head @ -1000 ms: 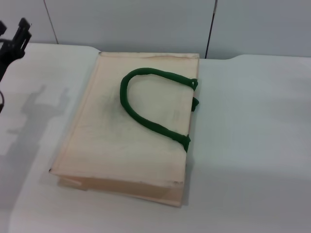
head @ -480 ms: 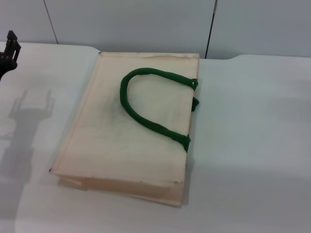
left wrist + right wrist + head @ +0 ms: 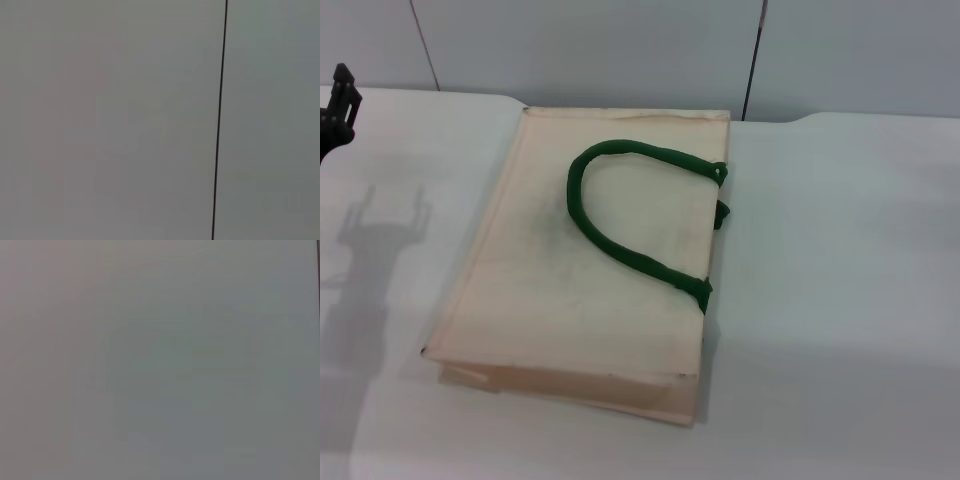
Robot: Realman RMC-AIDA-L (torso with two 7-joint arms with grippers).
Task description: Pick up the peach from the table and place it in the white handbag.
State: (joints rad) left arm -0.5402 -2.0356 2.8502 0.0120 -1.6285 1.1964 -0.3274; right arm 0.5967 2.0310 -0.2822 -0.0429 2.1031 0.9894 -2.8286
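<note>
The white handbag (image 3: 585, 265) lies flat on the white table (image 3: 840, 300) in the head view, its dark-green handle (image 3: 620, 215) looped on top. The peach is not in view in any frame. Only a dark tip of my left gripper (image 3: 340, 95) shows, raised at the far left edge, well apart from the bag. Its shadow on the table shows two prongs spread apart. My right gripper is out of view. Both wrist views show only plain grey wall.
A grey panelled wall (image 3: 620, 50) stands behind the table, with a dark seam (image 3: 219, 120) that also shows in the left wrist view. The gripper's shadow (image 3: 380, 235) falls on the table left of the bag.
My left gripper has drawn back slightly to the left at the frame's edge, and its shadow has shifted left with it. The bag has not moved.
</note>
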